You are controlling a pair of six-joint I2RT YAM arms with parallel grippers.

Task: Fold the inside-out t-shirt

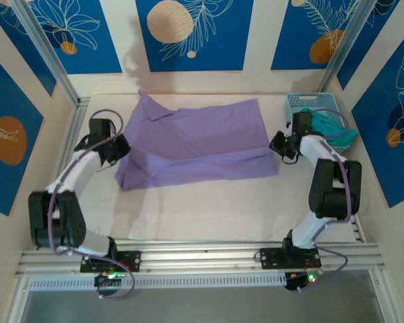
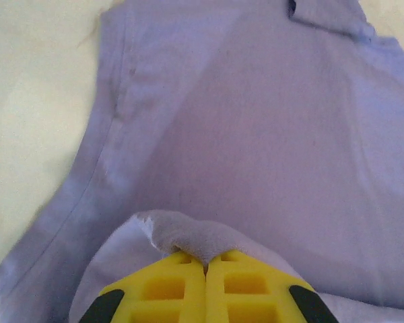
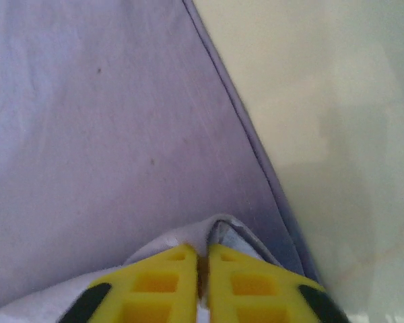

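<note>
The inside-out t-shirt (image 1: 195,145) is lavender and lies partly folded across the middle of the table, with a collar flap at its back left. My left gripper (image 1: 124,147) is at the shirt's left edge. In the left wrist view its yellow fingers (image 2: 182,286) are pressed together on a raised fold of the shirt (image 2: 256,121). My right gripper (image 1: 275,145) is at the shirt's right edge. In the right wrist view its fingers (image 3: 155,282) stand a thin slit apart, and a fold of the hemmed edge of the shirt (image 3: 108,121) is pinched between them.
A light blue basket (image 1: 308,102) stands at the back right corner and holds a teal-green garment (image 1: 337,131), close behind my right arm. Bare cream table (image 1: 202,208) lies between the shirt and the arm bases. Walls close in the sides and back.
</note>
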